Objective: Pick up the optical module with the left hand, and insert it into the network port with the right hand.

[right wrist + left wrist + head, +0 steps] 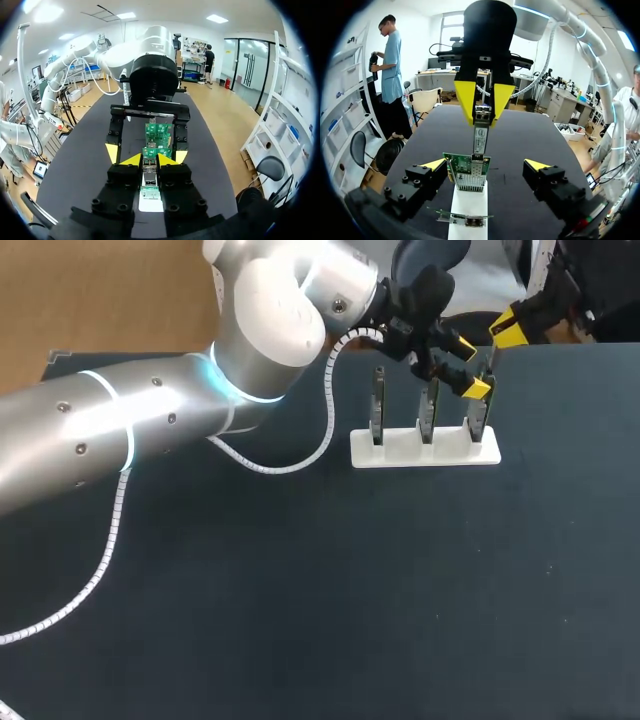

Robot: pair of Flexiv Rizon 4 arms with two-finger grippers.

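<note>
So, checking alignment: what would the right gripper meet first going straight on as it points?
Likely the network port on the green card, at the tip of its held optical module; depth unclear.

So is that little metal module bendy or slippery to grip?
Probably stiff: the module hangs straight below the right gripper, pinched only at its top end. Its metal shell looks smooth, so it could slip. Likely light, being so slim.

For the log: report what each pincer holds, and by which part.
Right pincer grips the optical module by its upper end; the lower end meets the network card. Left pincer is open, holding nothing.
</note>
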